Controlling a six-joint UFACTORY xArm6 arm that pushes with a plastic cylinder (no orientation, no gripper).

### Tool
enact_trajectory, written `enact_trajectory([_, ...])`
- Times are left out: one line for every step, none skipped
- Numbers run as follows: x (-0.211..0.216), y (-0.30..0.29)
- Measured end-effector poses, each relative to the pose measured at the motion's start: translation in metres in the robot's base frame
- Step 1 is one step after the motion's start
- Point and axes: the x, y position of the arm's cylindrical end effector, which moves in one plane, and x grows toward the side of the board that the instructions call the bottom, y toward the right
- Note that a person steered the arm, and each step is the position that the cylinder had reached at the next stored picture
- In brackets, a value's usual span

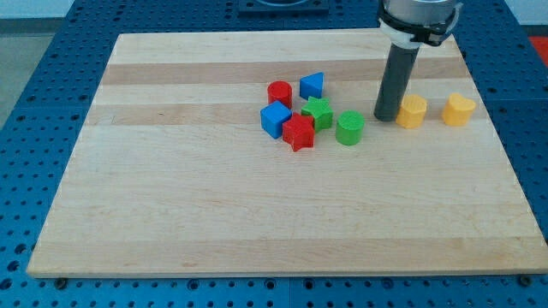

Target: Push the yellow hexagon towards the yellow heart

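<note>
Where hexagon waits: my tip beside yellow hexagon

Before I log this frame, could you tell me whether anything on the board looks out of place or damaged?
Nothing stands out. My tip sits just left of the yellow hexagon, the yellow heart lies further right, and the other blocks rest flat on the undamaged wooden board.

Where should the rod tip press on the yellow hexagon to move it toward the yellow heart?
Press my tip on the left face of the yellow hexagon block, coming from the view's left; the yellow heart block lies directly to its right.
</note>
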Motion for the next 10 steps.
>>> enact_trajectory([0.000, 0.000])
enact_trajectory([0.000, 0.002])
enact_trajectory([0.000, 0.005])
enact_trajectory([0.000, 0.006])
enact_trajectory([-0.001, 0.006])
enact_trajectory([-0.001, 0.007])
enact_trajectory([-0.001, 0.010])
enact_trajectory([-0.001, 0.013])
enact_trajectory([-0.001, 0.016])
enact_trajectory([-0.002, 0.016])
